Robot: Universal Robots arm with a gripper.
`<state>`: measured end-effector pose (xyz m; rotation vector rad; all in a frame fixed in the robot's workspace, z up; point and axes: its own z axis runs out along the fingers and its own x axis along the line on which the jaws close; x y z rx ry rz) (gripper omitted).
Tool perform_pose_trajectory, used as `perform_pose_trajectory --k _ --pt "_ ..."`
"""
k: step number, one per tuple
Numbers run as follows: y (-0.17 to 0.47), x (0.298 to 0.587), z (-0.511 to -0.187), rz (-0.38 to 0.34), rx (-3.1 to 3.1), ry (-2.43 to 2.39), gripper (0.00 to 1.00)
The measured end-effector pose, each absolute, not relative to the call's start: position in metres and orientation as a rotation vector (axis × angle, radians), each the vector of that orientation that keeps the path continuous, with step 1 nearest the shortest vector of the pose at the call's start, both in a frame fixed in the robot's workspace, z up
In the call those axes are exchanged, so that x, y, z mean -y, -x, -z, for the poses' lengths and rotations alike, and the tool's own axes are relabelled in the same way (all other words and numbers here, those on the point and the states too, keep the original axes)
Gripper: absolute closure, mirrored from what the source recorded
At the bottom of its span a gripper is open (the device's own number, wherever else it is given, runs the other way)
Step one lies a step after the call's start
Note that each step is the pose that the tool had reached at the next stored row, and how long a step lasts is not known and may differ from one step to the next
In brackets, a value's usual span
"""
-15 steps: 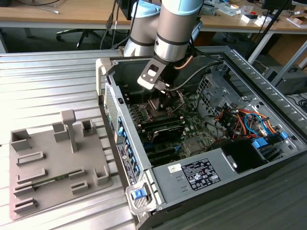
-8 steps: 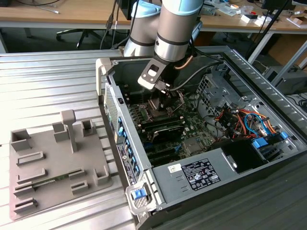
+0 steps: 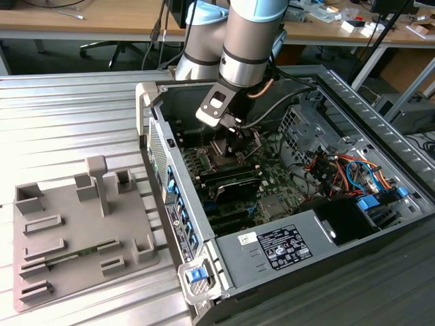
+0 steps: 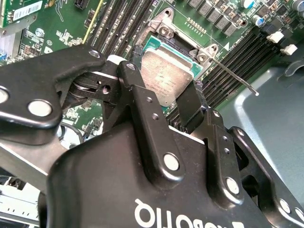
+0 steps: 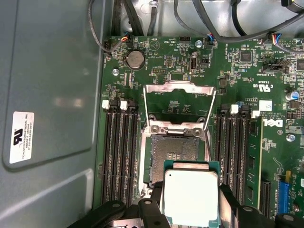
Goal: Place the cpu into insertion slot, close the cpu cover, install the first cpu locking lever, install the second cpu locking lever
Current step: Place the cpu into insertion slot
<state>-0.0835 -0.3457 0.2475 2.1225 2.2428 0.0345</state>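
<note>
My gripper (image 5: 190, 202) is shut on the cpu (image 5: 191, 194), a flat square chip with a grey metal top, one finger on each of two opposite edges. In the second wrist view the black fingers (image 4: 137, 95) clamp the cpu (image 4: 164, 78) just above the insertion slot (image 4: 176, 46), tilted a little over it. The slot (image 5: 173, 153) lies bare and partly covered by the chip's near edge. The cpu cover (image 5: 179, 87), a thin silver frame, stands swung open past the slot. A thin locking lever (image 4: 232, 73) sticks out free beside the socket. In the exterior view the gripper (image 3: 228, 146) reaches down into the open computer case (image 3: 153, 95).
Rows of black memory slots (image 5: 118, 152) flank the socket on both sides. Cables (image 5: 209, 19) hang over the board's far edge. A drive cage and coloured wires (image 3: 346, 166) fill the case at the exterior view's right. A grey fixture plate (image 3: 75, 231) lies on the table outside the case.
</note>
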Motion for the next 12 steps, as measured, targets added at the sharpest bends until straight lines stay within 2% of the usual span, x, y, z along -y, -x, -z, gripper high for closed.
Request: perform_pose_trajectory --k 12 --pt "0.0824 0.3451 -0.2449 -0.034 -2.243 -2.122 0.46"
